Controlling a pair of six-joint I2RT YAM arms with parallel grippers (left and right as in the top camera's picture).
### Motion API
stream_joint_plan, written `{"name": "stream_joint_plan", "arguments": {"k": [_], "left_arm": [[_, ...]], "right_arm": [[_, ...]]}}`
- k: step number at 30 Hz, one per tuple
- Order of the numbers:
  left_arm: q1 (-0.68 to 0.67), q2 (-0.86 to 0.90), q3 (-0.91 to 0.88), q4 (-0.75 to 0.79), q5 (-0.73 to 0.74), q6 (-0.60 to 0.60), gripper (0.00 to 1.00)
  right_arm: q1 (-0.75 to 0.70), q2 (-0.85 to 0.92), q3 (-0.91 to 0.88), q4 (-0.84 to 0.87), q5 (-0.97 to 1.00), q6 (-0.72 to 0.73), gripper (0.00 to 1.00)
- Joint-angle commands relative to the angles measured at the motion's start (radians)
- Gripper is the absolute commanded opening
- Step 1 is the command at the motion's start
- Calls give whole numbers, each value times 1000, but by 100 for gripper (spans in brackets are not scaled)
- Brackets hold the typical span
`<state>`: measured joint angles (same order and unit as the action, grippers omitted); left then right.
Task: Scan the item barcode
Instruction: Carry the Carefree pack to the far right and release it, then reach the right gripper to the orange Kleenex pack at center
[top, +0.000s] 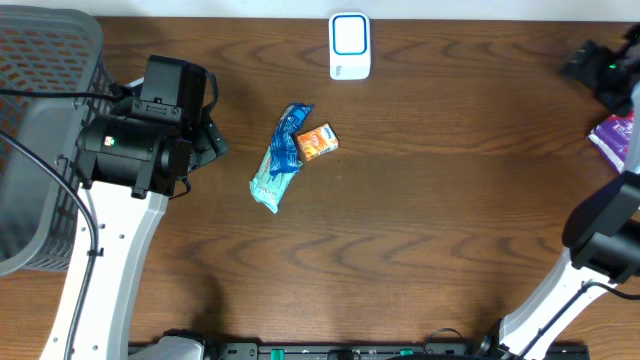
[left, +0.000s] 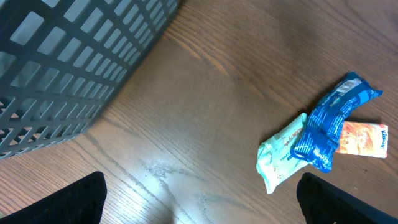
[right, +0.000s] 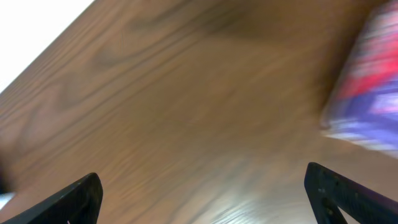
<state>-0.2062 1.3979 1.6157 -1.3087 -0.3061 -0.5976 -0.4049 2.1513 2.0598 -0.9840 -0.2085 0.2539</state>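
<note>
Three snack items lie together mid-table: a blue packet resting over a mint-green packet, and a small orange packet beside them. A white barcode scanner stands at the far edge. My left gripper hovers left of the pile, open and empty. Its wrist view shows the blue packet, mint packet and orange packet ahead to the right of the gripper. My right gripper is at the far right, open over bare wood, with a purple packet blurred beside it.
A grey mesh basket fills the left end of the table and shows close in the left wrist view as a grid wall. The purple packet lies at the right table edge. Brown wood lies between pile and scanner.
</note>
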Motion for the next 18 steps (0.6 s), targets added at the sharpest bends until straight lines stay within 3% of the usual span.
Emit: {"name": "stream_joint_plan", "arguments": {"k": [1, 10, 16, 18], "left_arm": [[3, 3, 8, -4, -20, 10, 98], [3, 3, 8, -4, -20, 10, 98], [3, 3, 8, -4, -20, 10, 98], [3, 3, 8, -4, -20, 10, 98]], "right_arm": [[80, -8, 18, -43, -251, -35, 99], [399, -6, -79, -55, -263, -119, 99], [600, -6, -239, 145, -200, 109, 90], [653, -6, -285, 239, -196, 116, 88]]}}
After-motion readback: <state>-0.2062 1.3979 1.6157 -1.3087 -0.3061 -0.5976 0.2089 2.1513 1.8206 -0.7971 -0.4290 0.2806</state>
